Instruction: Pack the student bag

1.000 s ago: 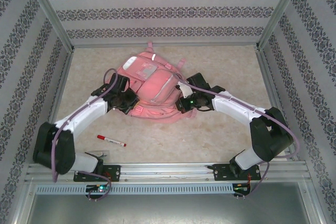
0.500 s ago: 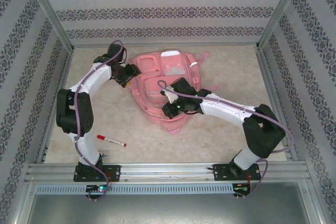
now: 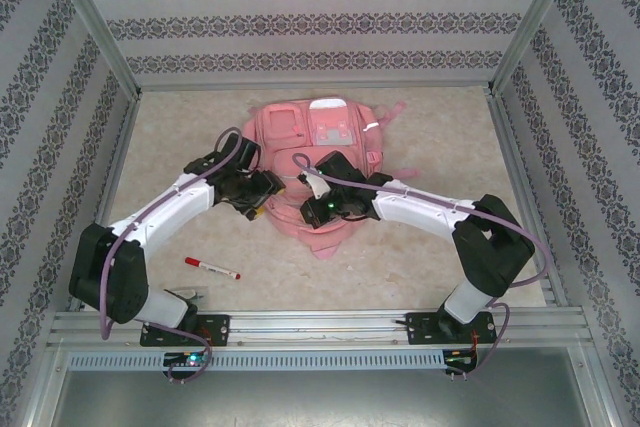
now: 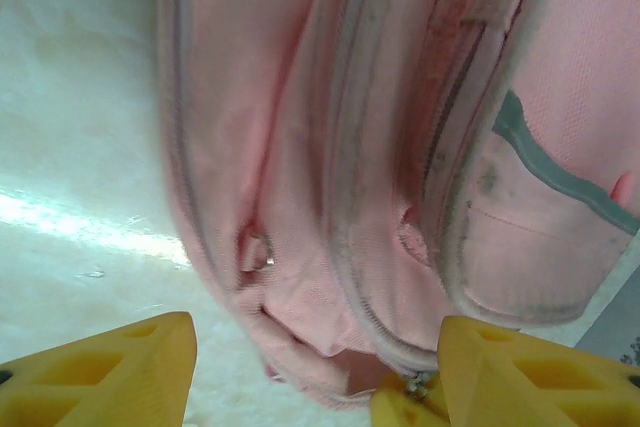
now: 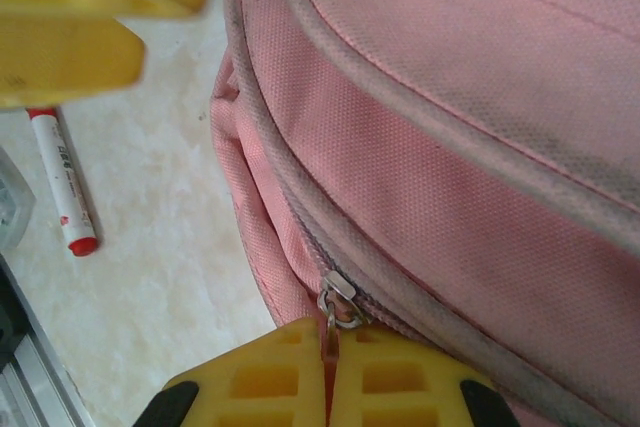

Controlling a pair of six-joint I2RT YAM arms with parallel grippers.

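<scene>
One change: left pincer (image 3: 266,199) back beside student bag (image 3: 320,135), jaws apart.

Looks like a robotics lab cell. Boxed in on three sides of the beige table (image 3: 430,247) by flat panels of striped wallpaper (image 3: 300,17), with bare aluminium posts (image 3: 92,22) at the table's far corners and a slotted metal rail (image 3: 320,325) along its near edge, carrying two bolted arm bases (image 3: 185,328).
</scene>
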